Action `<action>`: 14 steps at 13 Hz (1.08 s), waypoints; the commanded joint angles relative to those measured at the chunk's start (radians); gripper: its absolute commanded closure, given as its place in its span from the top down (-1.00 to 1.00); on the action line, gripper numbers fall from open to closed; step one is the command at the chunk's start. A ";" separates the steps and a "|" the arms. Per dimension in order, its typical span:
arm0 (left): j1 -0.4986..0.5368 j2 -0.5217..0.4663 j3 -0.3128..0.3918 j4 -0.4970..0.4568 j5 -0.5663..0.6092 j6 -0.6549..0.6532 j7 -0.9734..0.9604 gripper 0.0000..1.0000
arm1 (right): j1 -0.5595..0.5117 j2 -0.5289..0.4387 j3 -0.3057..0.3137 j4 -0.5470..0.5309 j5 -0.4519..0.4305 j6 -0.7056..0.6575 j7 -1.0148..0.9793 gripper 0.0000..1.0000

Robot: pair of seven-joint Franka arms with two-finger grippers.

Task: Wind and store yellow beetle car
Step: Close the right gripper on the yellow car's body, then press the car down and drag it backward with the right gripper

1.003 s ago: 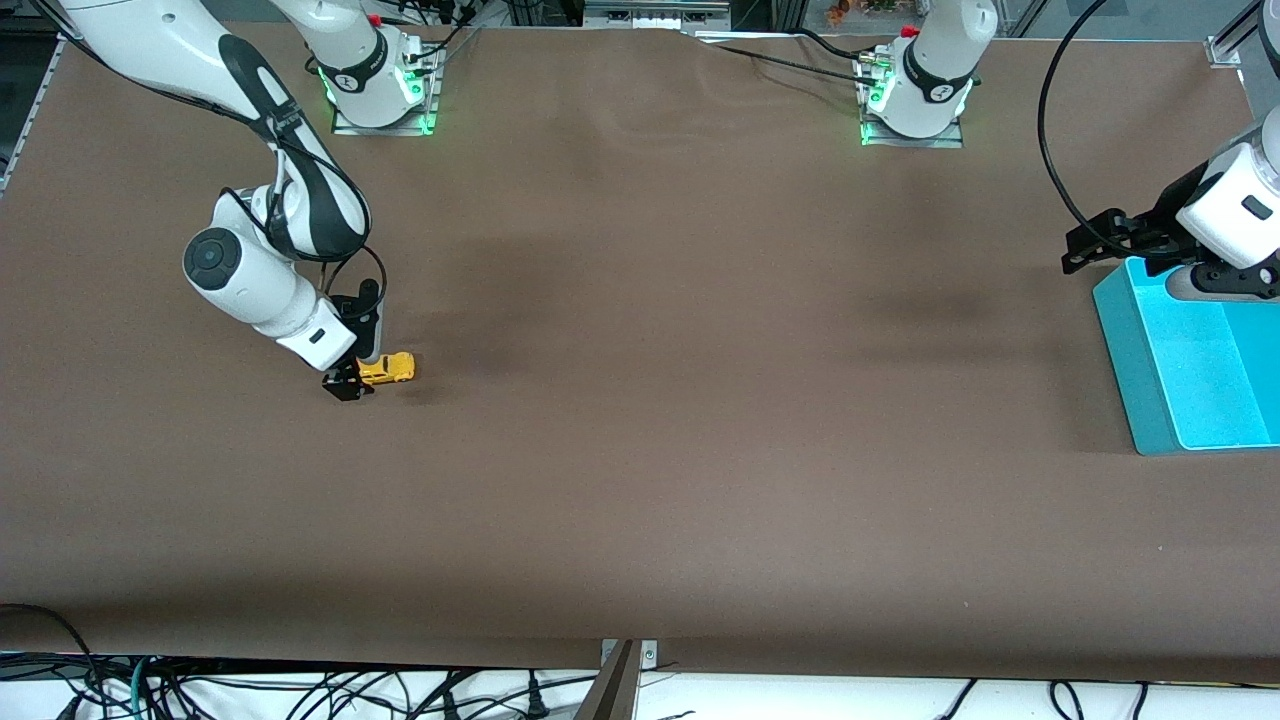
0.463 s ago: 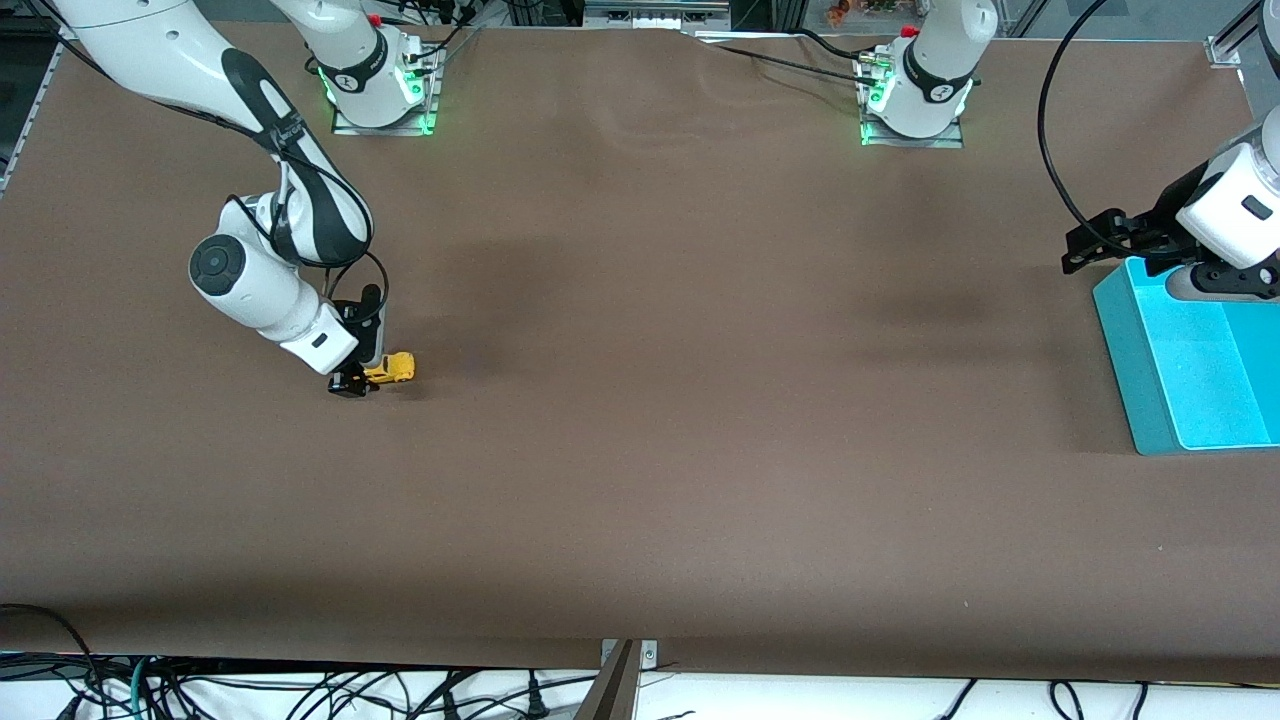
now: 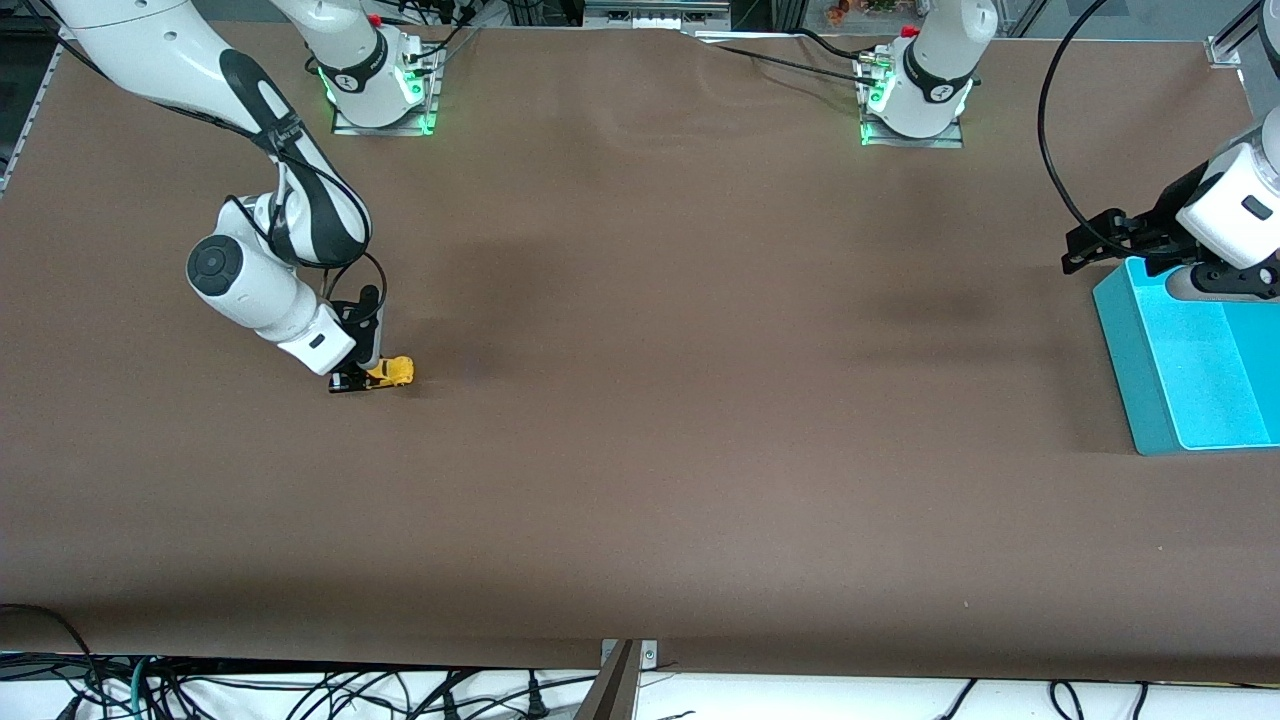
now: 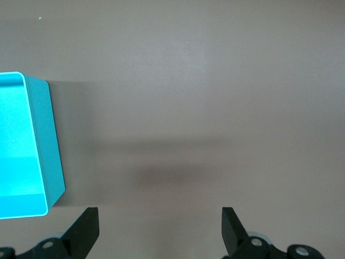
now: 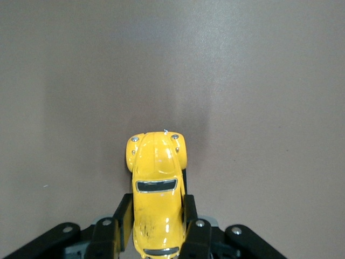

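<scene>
Closed in since a second ago: right gripper [image 3: 352, 383] now clamped on the rear flanks of the yellow beetle car [image 3: 389, 372], wheels down on the desk [image 3: 640, 450], nose poking out ahead of the jaws. Grasp step done, by the look of it; next likely a firm backward drag to wind. Glossy rounded shell, dark windows, matte brown cloth underneath. Left gripper [image 4: 160, 232] waiting, jaws wide apart, just beside the smooth turquoise bin [image 3: 1128, 345].

High front camera facing both arms, wrist cameras close, looking down
</scene>
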 commanded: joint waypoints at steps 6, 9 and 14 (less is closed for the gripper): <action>0.003 0.012 -0.007 0.032 0.028 -0.022 -0.005 1.00 | -0.072 0.027 0.011 -0.002 0.001 0.011 0.010 -0.59; 0.003 0.012 -0.007 0.032 0.028 -0.022 -0.005 1.00 | -0.091 0.030 0.011 -0.006 0.000 0.011 0.007 -0.59; 0.003 0.012 -0.007 0.032 0.028 -0.022 -0.005 1.00 | -0.156 0.044 0.011 -0.014 -0.006 0.011 -0.040 -0.59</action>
